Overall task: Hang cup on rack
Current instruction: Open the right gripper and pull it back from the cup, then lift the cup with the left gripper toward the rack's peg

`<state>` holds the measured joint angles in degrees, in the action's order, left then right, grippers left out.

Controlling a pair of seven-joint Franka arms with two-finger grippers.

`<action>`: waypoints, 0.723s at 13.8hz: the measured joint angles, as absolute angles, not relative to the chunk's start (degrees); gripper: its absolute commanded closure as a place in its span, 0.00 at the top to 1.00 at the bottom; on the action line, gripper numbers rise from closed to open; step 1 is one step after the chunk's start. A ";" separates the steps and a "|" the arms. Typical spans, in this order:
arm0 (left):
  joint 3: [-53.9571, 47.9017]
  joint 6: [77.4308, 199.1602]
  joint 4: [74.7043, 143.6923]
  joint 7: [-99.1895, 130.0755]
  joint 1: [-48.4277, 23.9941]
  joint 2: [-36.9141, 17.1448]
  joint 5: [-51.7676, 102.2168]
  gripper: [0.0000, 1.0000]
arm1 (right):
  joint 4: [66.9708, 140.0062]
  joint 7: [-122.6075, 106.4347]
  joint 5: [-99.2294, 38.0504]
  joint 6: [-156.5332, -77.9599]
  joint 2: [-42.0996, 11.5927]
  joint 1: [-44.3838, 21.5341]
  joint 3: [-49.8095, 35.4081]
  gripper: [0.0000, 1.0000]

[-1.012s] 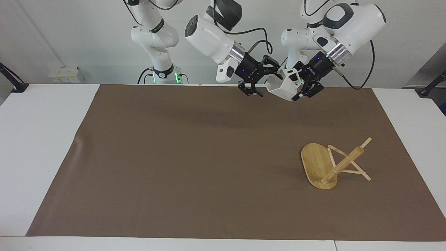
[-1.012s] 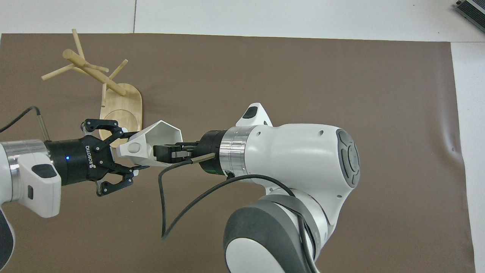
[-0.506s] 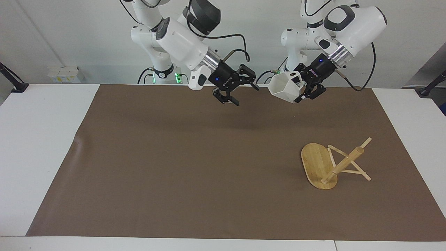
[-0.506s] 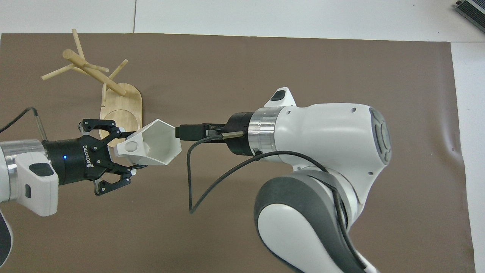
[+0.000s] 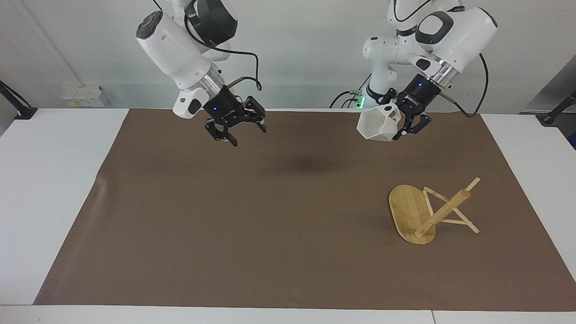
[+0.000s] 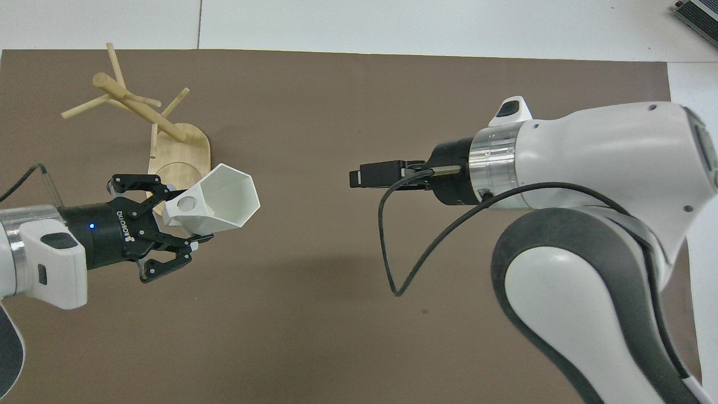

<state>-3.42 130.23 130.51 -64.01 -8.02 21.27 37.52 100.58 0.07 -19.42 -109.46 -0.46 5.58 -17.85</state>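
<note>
The white faceted cup [image 5: 377, 125] is held in the air, tipped on its side, by my left gripper [image 5: 399, 125], which is shut on its handle end. In the overhead view the cup [image 6: 224, 197] and left gripper [image 6: 188, 220] hang over the mat next to the rack's base. The bamboo rack [image 5: 443, 210] stands on its oval base [image 5: 407, 210] toward the left arm's end of the table; it also shows in the overhead view [image 6: 139, 110]. My right gripper [image 5: 236, 129] is open and empty over the mat, well apart from the cup; it also shows in the overhead view [image 6: 362, 176].
A brown mat [image 5: 252, 234] covers most of the white table [image 5: 49, 189]. A wrinkle lies in the mat at the right arm's end. A black cable [image 6: 392, 247] loops below the right wrist.
My right gripper has let go of the cup and pulled away toward the right arm's end of the table. My left gripper keeps the cup and has shifted slightly and turned it.
</note>
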 measured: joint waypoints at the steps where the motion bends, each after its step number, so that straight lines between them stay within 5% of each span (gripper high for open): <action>1: -3.48 130.77 130.84 -60.27 -8.02 21.18 35.92 0.00 | 100.58 0.07 -15.53 -108.26 -0.22 5.57 -16.27 1.00; 10: -3.76 140.81 130.72 -51.80 -7.99 11.07 32.57 0.00 | 100.41 -3.92 -7.20 -105.00 0.41 5.67 0.78 1.00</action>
<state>-3.76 140.81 130.72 -51.80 -7.99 11.07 32.57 100.41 -3.92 -7.20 -105.00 0.41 5.67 0.78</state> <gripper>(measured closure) 0.300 0.000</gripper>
